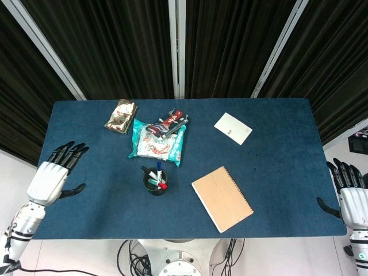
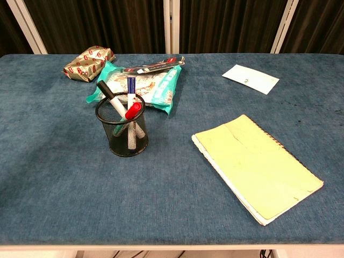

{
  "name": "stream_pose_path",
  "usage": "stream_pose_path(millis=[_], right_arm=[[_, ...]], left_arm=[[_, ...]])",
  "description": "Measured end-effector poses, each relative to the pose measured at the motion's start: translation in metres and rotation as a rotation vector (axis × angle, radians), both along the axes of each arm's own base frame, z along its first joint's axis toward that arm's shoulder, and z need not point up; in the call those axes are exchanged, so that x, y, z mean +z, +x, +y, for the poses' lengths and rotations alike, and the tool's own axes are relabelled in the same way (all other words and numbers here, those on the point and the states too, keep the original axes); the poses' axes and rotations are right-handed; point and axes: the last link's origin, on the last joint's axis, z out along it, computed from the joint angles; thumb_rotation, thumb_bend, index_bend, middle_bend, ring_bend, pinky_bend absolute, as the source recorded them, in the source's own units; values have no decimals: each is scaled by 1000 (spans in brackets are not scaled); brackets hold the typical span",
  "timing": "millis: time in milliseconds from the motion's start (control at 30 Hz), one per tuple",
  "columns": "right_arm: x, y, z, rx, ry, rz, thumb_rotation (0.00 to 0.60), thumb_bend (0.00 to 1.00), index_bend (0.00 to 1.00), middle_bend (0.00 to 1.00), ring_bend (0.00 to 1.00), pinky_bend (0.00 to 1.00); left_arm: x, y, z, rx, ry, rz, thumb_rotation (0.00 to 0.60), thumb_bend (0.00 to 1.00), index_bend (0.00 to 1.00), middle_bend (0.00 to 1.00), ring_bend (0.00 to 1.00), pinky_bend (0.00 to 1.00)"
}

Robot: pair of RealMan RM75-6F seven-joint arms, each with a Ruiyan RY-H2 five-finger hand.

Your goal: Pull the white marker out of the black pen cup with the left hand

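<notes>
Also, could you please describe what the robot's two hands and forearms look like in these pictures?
Only the head view shows them. The left hand has a white, boxy shell over its back and slim black fingers and thumb. Its wrist is white with a dark ring, leading into a white forearm. The right hand matches: white back, black fingers, and a white wrist with a small dark round mark. A black cable trails by the left forearm; no sleeves are visible.
</notes>
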Motion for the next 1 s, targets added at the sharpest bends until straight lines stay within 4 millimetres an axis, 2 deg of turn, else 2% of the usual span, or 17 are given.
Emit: stream_pose_path(millis=[133, 367, 567, 800, 1000], right_arm=[[3, 3, -1, 2, -8, 0, 600, 144, 0, 0, 0, 0], [6, 9, 1, 0, -18, -7, 600, 170, 0, 0, 0, 0], [9, 7, 3, -21, -24, -17, 600, 174, 0, 0, 0, 0], [9, 6, 1, -30, -18, -21, 600, 176, 0, 0, 0, 0], [10, 2, -1, -55, -21, -36, 600, 176, 0, 0, 0, 0]], left_arm=[[-15, 16, 17, -34, -78, 12, 600, 208, 159, 123, 74, 229], [-58, 45, 45, -53, -223, 4, 600, 234, 161, 140, 120, 312], [-87, 67, 63, -72, -292, -11, 600, 237, 193, 203, 140, 322], [-103, 77, 75, -60, -327, -17, 600, 249, 263, 263, 162, 328], [-115, 80, 81, -51, -356, -14, 600, 251, 277, 268, 164, 332]])
